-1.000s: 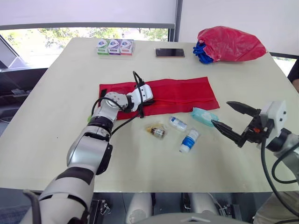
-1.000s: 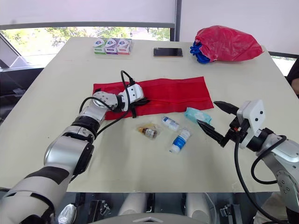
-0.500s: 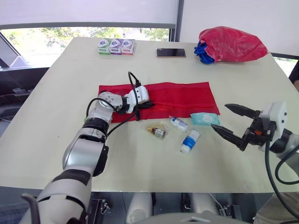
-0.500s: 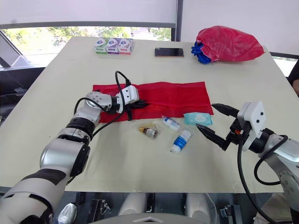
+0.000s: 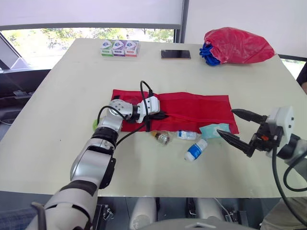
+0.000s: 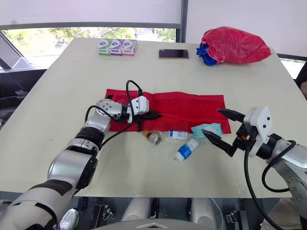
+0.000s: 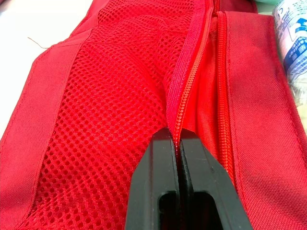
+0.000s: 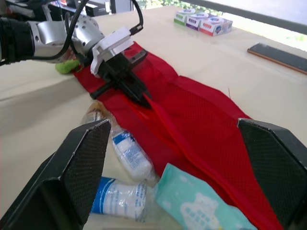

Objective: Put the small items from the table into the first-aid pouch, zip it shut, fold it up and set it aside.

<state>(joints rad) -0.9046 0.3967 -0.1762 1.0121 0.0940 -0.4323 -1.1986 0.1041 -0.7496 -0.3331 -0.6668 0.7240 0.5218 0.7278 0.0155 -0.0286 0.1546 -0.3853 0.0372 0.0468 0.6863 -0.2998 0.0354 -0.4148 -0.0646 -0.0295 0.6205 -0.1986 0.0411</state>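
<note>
The red first-aid pouch lies unfolded and flat across the middle of the table. My left gripper is shut on the pouch's zipper edge, pinching red fabric beside the mesh panel. Along the pouch's near edge lie a small amber bottle, a clear bottle, a white bottle with a blue label and a teal wipes packet. My right gripper hovers open just right of the wipes packet, holding nothing.
At the table's far side stand three small boxes, a phone and a red plastic bag with something blue beneath it. A small green item lies by my left forearm.
My left gripper has dragged the pouch to the right and nearer, so its near edge now meets the bottles and wipes packet. The right gripper has barely moved.
</note>
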